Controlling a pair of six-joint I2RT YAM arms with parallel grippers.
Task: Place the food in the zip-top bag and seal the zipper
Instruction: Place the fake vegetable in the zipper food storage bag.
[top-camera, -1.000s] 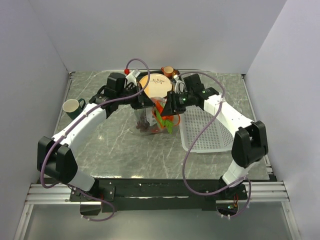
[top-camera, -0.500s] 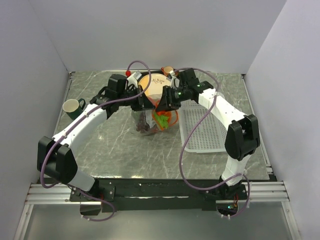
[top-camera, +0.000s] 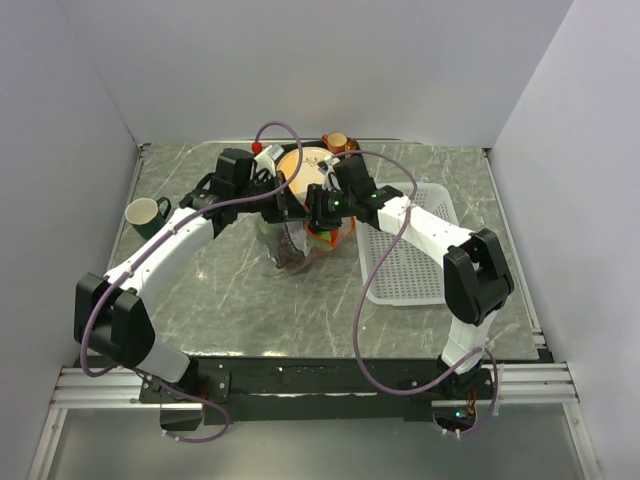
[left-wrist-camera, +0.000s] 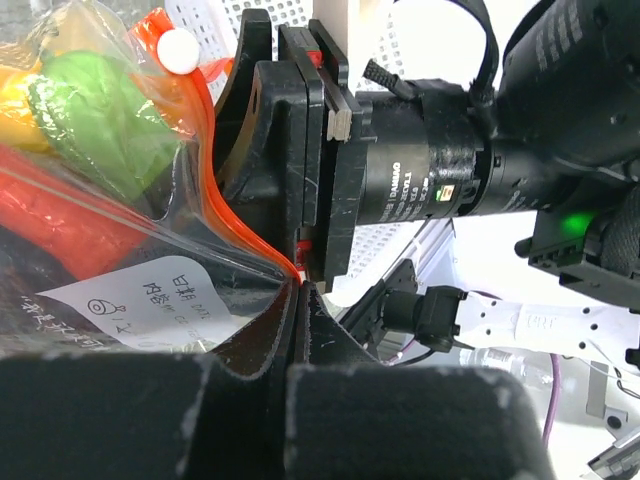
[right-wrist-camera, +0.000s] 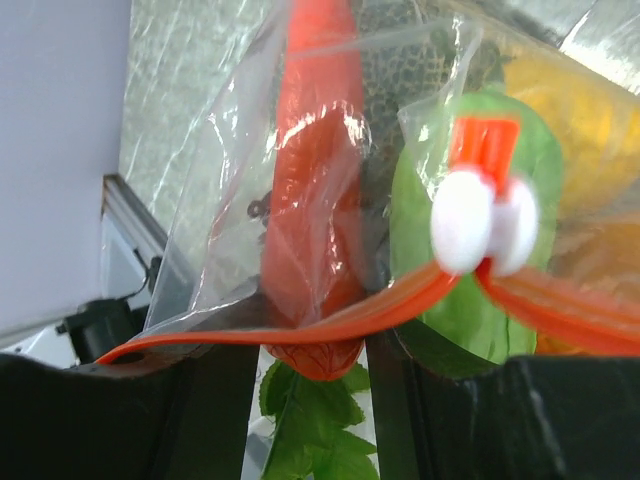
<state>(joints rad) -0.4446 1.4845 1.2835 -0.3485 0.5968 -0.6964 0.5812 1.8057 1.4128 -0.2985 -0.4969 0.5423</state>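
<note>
The clear zip-top bag (top-camera: 300, 245) hangs between my grippers with the food inside. My left gripper (top-camera: 285, 205) is shut on the end of the orange-red zipper (left-wrist-camera: 215, 200), pinched at its fingertips (left-wrist-camera: 295, 300). My right gripper (top-camera: 320, 208) sits close beside it. In the right wrist view its jaws (right-wrist-camera: 305, 400) stand apart, and the zipper (right-wrist-camera: 330, 320) lies across the fingertips. The white slider (right-wrist-camera: 480, 220) is just right of them and also shows in the left wrist view (left-wrist-camera: 180, 45). Through the plastic I see the carrot (right-wrist-camera: 315, 180), green food (right-wrist-camera: 530, 160) and yellow food (right-wrist-camera: 570, 100).
A white mesh basket (top-camera: 410, 255) lies right of the bag. A round tan bowl (top-camera: 310, 165), a small brown cup (top-camera: 337, 143) and a red-capped bottle (top-camera: 262, 148) stand behind the grippers. A green mug (top-camera: 147, 213) stands at the left. A white label (left-wrist-camera: 140, 300) is on the bag.
My right gripper has moved left along the bag's mouth until it is next to the left gripper. The bag has bunched and shifted slightly left. The left arm has held still.
</note>
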